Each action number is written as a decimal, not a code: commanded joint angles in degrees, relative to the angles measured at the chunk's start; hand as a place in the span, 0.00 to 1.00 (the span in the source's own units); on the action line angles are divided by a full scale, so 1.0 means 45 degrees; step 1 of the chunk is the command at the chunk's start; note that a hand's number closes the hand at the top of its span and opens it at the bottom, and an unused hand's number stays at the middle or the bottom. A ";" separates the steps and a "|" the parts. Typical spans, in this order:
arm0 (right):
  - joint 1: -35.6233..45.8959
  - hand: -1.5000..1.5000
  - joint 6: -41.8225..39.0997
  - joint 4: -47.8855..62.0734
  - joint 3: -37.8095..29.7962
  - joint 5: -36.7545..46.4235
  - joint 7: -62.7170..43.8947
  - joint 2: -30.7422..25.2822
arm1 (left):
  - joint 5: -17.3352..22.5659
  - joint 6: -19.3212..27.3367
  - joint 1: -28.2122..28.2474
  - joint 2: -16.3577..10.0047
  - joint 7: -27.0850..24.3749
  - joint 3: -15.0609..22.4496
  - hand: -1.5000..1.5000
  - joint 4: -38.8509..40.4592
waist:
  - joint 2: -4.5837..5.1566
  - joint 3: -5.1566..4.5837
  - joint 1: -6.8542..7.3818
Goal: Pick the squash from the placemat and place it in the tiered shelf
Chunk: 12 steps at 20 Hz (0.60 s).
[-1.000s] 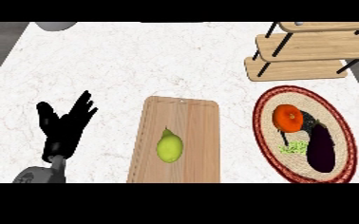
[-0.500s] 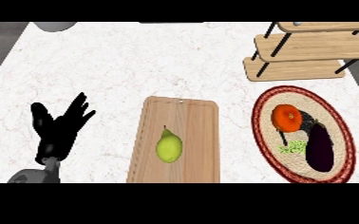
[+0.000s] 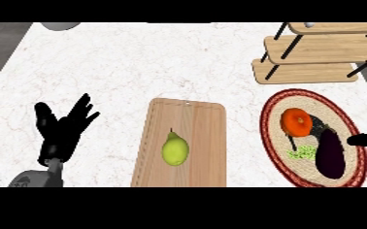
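A wooden cutting board (image 3: pixel 204 126) lay on the white marbled tabletop (image 3: pixel 143 63). A yellow-green pear (image 3: pixel 175 149) rested on the board's left half, towards its near end, with its stem pointing to the far end. Well to the board's right lay a dark purple eggplant (image 3: pixel 331 153), with a small green cluster (image 3: pixel 306 151) just on its board side. Far up-left of the board, a grey rounded object (image 3: pixel 61 25) showed, cut off.
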State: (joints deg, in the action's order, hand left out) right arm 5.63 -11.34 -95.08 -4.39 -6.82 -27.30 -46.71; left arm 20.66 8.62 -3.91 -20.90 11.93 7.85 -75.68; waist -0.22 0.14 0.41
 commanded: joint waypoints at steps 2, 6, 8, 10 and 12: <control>0.1643 0.00 0.0794 0.0245 0.1691 0.1760 -0.2263 0.1070 | -0.0506 0.0376 -0.0400 0.0738 0.0143 0.0263 0.50 0.0423 | 0.0084 -0.0039 0.0063; 0.2084 0.00 -0.0361 0.0947 0.1648 0.1805 -0.2888 0.1197 | -0.0215 -0.0443 0.0442 -0.0024 0.0224 -0.0500 0.50 -0.0103 | 0.0061 -0.0034 0.0067; 0.1434 0.00 -0.0133 -0.0398 0.2380 0.2575 -0.3290 0.1656 | -0.0541 0.0070 -0.0645 0.0374 0.0948 -0.0317 0.50 0.0075 | 0.0049 -0.0034 -0.0076; 0.1568 0.00 -0.0037 0.0414 0.2591 0.3357 -0.2930 0.2087 | -0.0241 -0.0553 0.0499 0.0191 0.0321 -0.0717 0.50 -0.0065 | 0.0054 -0.0032 0.0010; 0.1804 0.00 -0.0622 0.0536 0.2598 0.3366 -0.3484 0.2117 | -0.0675 -0.0400 0.0384 0.0682 0.0039 -0.0428 0.50 0.0174 | 0.0056 -0.0035 -0.0029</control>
State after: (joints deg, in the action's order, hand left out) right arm 12.39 -12.85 -93.65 4.96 4.99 -40.45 -39.41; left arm 18.63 7.45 -3.45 -19.27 12.83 5.76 -76.63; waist -0.16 0.15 0.31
